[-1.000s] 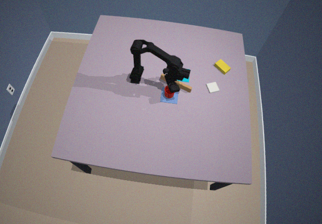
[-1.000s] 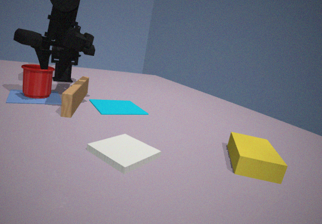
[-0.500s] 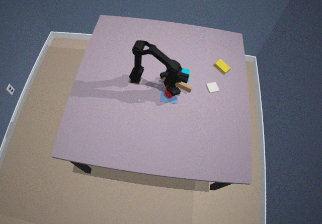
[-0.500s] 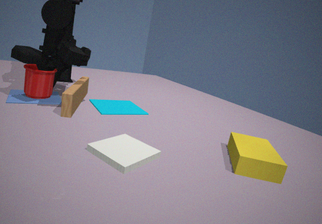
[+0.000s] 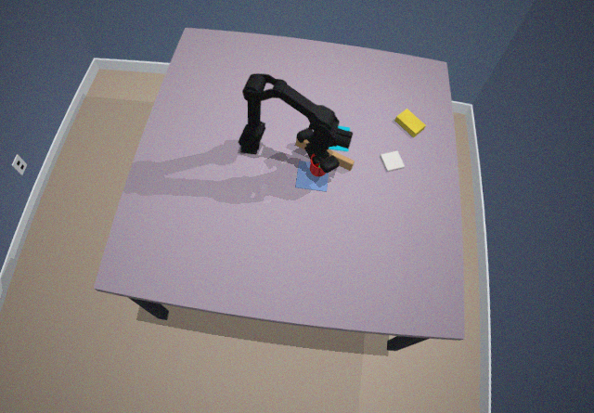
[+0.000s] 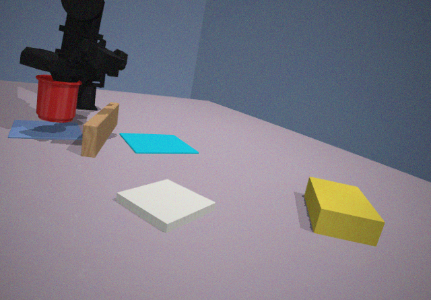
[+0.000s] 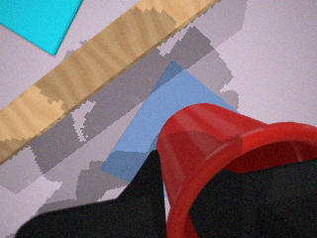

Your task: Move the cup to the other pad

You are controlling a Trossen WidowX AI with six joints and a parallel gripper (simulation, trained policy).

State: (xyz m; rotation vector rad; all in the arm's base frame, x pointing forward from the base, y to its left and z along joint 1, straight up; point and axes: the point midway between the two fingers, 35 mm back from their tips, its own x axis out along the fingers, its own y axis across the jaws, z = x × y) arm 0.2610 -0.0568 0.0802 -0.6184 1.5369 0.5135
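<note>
The red cup (image 5: 316,166) (image 6: 57,100) (image 7: 190,144) is being held just above the blue pad (image 5: 306,182) (image 6: 45,129) (image 7: 144,119), its wall being pinched between the 2 fingers of the gripper (image 5: 318,159) (image 6: 66,79) (image 7: 162,155). The wooden bar (image 5: 342,160) (image 6: 100,129) (image 7: 89,69) is standing between that pad and the cyan pad (image 5: 342,148) (image 6: 158,143) (image 7: 45,20). Beyond them, 1 white tile (image 5: 392,161) (image 6: 166,201) and 1 yellow block (image 5: 410,122) (image 6: 344,210) are lying apart.
</note>
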